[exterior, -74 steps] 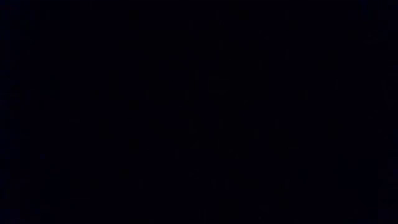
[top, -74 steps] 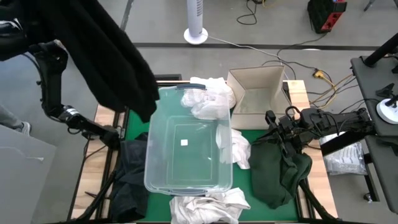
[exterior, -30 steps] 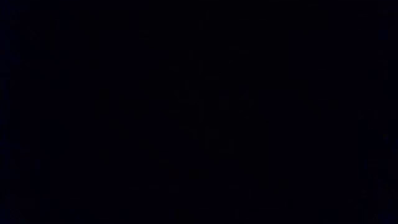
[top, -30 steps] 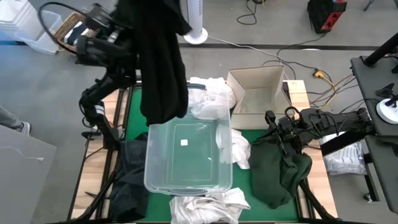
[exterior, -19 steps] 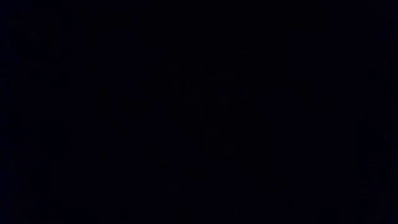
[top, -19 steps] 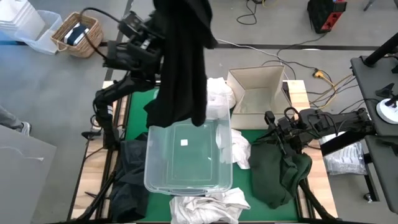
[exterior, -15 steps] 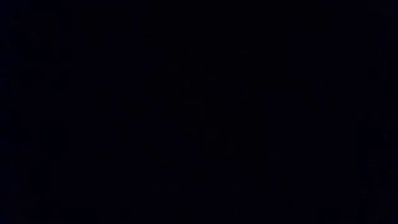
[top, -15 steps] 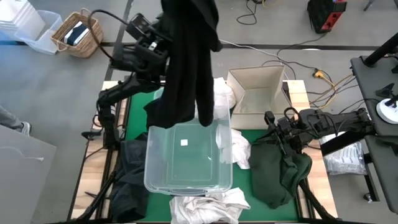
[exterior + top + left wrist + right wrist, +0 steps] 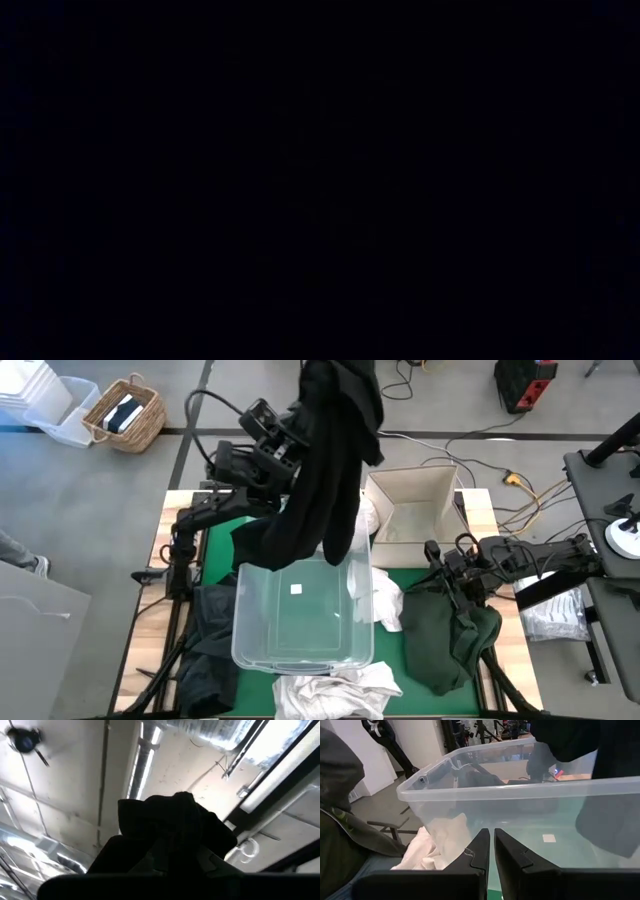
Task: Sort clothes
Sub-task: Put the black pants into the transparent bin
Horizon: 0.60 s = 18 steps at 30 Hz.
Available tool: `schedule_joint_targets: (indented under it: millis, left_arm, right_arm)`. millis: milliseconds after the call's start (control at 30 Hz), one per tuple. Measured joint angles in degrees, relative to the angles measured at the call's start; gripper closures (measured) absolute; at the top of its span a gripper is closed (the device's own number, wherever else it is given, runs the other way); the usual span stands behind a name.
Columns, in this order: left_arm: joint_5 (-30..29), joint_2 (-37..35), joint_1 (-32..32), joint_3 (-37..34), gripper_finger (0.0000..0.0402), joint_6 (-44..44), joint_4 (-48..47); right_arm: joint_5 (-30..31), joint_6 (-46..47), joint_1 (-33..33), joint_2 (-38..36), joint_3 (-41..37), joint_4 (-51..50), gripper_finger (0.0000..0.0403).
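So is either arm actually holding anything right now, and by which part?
Yes. The left gripper holds a black garment by a bunched top end; the rest hangs over the clear tub. The right gripper, jaws shut, holds nothing.

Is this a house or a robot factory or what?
Probably a robot lab or workshop, not a house. Bare grey concrete floor surrounds the green-topped wooden table, loose cables trail across it, and the left wrist view shows silver ceiling ducts overhead.
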Motion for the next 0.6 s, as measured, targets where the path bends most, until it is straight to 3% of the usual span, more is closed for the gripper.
schedule_joint_targets:
  millis: [100,300,600]
  left_arm:
    - [3.52,0.79,-0.16,0.00,0.0397,-5.40,1.68]
    - [8.17,1.65,-1.48,-0.06,0.0397,-6.27,3.21]
    - [22.54,0.47,-1.22,-0.07,0.0389,-9.42,-13.86]
  right_arm:
    - [0.00,0.40,0.00,0.00,-0.01,-1.31,0.0385]
    - [0.01,1.63,0.00,-0.02,-0.03,-2.35,0.0385]
    - [0.01,2.75,0.00,-0.02,-0.55,-2.28,0.0385]
